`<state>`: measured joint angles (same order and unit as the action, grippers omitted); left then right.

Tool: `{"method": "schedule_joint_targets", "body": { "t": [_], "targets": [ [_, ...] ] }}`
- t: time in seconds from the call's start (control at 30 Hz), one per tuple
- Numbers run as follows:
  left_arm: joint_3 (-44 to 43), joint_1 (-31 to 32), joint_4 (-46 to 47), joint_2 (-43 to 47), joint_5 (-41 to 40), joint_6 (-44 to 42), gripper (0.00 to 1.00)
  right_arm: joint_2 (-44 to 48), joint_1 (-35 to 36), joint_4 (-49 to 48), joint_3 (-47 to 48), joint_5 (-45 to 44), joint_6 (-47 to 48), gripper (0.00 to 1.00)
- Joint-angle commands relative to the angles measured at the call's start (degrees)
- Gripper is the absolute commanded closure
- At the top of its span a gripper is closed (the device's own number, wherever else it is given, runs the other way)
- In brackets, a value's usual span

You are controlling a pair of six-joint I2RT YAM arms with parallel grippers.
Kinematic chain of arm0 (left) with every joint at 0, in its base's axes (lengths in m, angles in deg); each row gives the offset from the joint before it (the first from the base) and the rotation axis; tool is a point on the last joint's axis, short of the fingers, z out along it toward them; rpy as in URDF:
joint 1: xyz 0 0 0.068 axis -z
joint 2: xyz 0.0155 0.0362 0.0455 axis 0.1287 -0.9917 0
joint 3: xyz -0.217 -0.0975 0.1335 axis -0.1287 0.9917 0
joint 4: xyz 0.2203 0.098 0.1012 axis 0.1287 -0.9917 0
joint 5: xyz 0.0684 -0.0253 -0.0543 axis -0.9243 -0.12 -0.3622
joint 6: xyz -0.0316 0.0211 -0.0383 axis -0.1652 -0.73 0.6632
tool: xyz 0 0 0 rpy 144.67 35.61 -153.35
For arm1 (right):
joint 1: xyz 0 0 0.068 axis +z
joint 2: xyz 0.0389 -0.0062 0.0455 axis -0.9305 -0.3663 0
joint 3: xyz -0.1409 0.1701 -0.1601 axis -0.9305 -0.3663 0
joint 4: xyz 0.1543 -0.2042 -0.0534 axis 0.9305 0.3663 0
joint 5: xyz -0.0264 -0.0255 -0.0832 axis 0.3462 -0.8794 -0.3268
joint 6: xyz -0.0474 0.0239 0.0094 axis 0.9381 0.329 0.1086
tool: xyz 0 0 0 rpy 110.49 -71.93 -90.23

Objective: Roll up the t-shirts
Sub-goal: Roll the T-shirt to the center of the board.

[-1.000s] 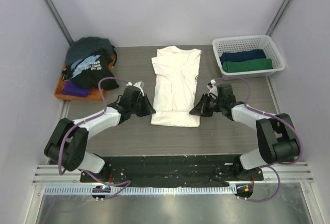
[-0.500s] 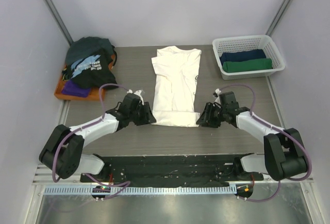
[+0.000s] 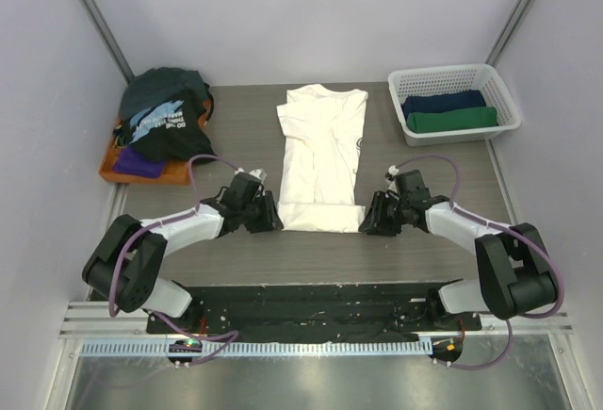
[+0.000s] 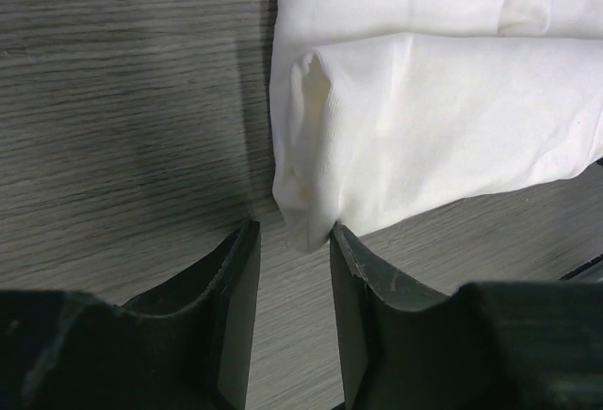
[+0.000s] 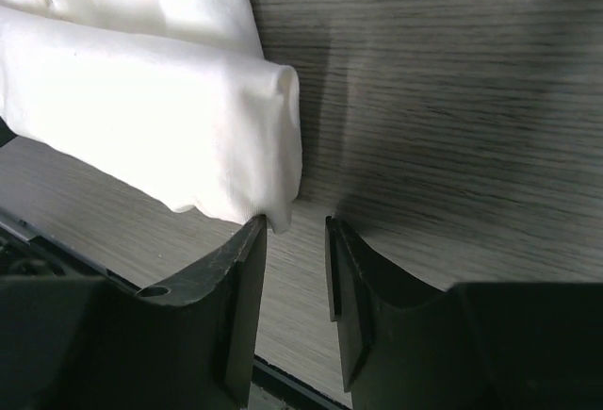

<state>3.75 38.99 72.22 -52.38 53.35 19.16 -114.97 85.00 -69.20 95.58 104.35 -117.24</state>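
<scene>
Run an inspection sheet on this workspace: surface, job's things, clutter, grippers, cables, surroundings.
Surface: grey wood-grain table.
Job's things: white t-shirt flat at centre, its near end rolled over; shirt pile at far left; navy roll and green roll in the basket.
Clutter: orange bin holding the pile; white lattice basket at far right.
Grippers: left gripper and right gripper both open, one at each end of the roll, a cloth corner at the fingertips.
Cables: purple cables loop over both arms, off the cloth.
Surroundings: grey walls; metal frame rails and a toothed track along the front.

The left end effector and right end effector flank the folded near edge of the cream-white t-shirt.
</scene>
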Motion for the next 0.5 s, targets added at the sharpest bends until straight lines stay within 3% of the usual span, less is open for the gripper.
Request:
{"method": "schedule_joint_targets", "body": {
  "t": [0.0, 0.13, 0.23, 0.3, 0.33, 0.47],
  "targets": [
    [-2.05, 0.14, 1.6, -1.08, -0.19, -1.13, 0.62, -1.63, 0.82, -3.87, 1.04, 0.84, 0.78, 0.6],
    [-2.14, 0.14, 2.74, -1.26, 0.17, -1.22, 0.67, -1.19, 1.09, -5.54, 0.78, 2.43, 0.43, 0.63],
    [-2.14, 0.13, 3.71, -1.26, 0.25, -1.22, 0.81, -1.37, 1.09, -5.72, 1.21, 3.39, 0.43, 0.73],
    [-2.23, 0.13, 3.71, -1.44, 0.08, -1.31, 0.97, -1.37, 1.09, -5.54, 1.48, 3.49, 0.6, 0.9],
    [-2.31, 0.22, 3.1, -1.18, -0.18, -1.4, 1.0, -1.02, 1.0, -4.41, 1.83, 2.87, 0.69, 0.97],
    [-1.7, 0.14, 1.17, 0.84, -2.55, -1.75, 1.0, 2.23, 1.09, 0.69, 2.62, -3.01, 0.87, 0.99]
  ]
}}
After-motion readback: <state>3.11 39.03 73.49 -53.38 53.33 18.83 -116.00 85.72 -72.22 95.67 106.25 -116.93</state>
